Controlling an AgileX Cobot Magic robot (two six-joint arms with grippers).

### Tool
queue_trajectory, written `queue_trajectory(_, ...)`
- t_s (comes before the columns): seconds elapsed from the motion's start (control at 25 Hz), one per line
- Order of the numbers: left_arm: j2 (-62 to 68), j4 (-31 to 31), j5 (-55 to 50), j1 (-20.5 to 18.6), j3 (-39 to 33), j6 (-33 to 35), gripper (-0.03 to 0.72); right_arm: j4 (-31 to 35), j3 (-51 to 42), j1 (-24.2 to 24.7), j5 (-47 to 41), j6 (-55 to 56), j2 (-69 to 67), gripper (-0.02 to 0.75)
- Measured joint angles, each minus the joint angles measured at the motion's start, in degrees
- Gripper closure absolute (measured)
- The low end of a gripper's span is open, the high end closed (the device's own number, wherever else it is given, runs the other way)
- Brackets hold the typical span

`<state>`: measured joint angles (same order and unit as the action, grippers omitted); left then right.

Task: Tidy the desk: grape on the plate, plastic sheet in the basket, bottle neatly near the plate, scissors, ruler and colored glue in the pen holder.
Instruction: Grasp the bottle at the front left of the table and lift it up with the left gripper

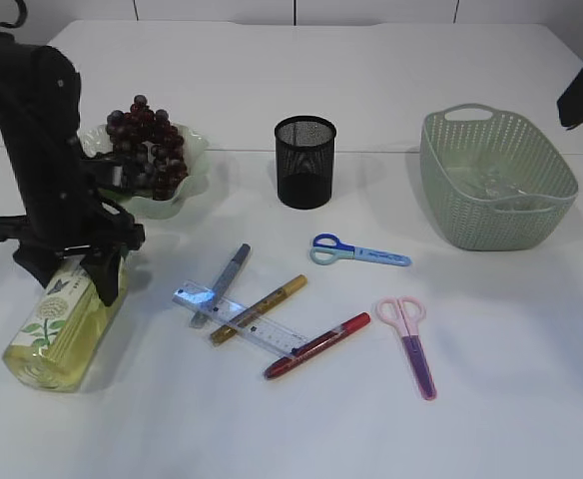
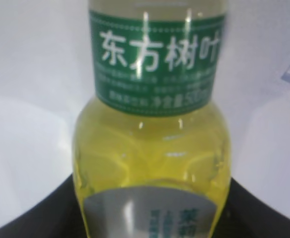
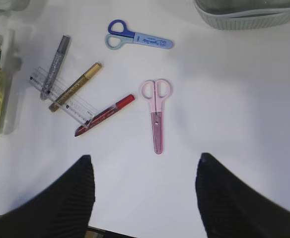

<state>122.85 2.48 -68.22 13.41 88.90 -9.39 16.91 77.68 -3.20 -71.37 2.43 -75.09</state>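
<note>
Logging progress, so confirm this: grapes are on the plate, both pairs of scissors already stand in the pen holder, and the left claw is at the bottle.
One part is wrong. The blue scissors and pink scissors lie on the table, outside the pen holder, as the exterior view shows. The grapes are on the plate, and the left claw is at the bottle.

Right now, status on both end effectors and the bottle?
Left end effector closed around the bottle, which lies on its side. Right end effector open, empty, held high off to the right. Nothing blocking.

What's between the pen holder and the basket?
Nothing: bare white table separates the pen holder from the basket, clear in the exterior view.
</note>
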Motion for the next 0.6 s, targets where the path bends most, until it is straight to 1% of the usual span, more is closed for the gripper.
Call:
queue_trajectory(0.16, -4.67, -0.63, 0.43, -0.12, -4.21, -0.03, 0.28, 0.0, 0.0, 0.0, 0.0, 0.0, 0.0, 0.236)
queue_trajectory(0.28, -8.97, -0.63, 1.86, -0.12, -10.17, -0.47, 0.28, 0.0, 0.0, 0.0, 0.0, 0.0, 0.0, 0.236)
queue_trajectory(0.44, -17.28, -1.28, 10.37, -0.12, -18.64, -2.12, 0.28, 0.0, 0.0, 0.0, 0.0, 0.0, 0.0, 0.236)
queue_trajectory(0.6, -28.79, -4.08, 19.87, -0.12, -26.0, -5.22, 0.28, 0.0, 0.0, 0.0, 0.0, 0.0, 0.0, 0.236)
